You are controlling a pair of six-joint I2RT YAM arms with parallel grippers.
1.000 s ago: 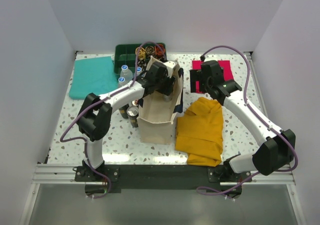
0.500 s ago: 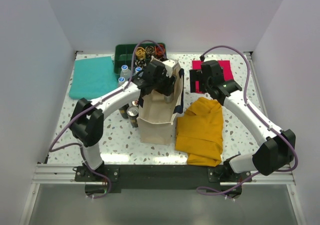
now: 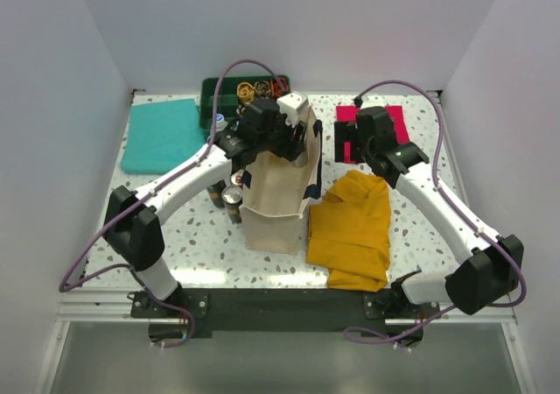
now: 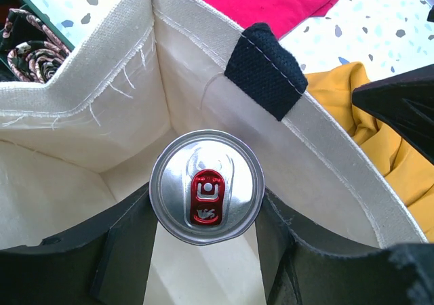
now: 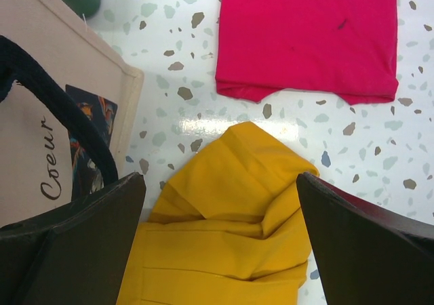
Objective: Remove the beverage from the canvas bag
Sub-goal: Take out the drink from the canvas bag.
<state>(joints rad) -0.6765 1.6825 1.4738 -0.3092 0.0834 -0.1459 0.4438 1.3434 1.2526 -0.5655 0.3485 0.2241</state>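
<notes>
Where the left gripper (image 4: 203,213) clamps its dark fingers on either side of it, the beverage can (image 4: 206,186) shows a silver lid with a red pull tab. It sits within the open mouth of the canvas bag (image 3: 276,210), a cream tote with navy handles standing upright mid-table. The right gripper (image 5: 220,213) hangs wide open above the mustard cloth (image 3: 354,228). The table (image 3: 201,236) is white speckled terrazzo, enclosed by plain pale walls (image 3: 289,26).

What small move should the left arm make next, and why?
Probably raise the left gripper straight up. Its jaws are closed on the can, and the walls of the canvas bag surround it, so a sideways move might catch the fabric.
</notes>
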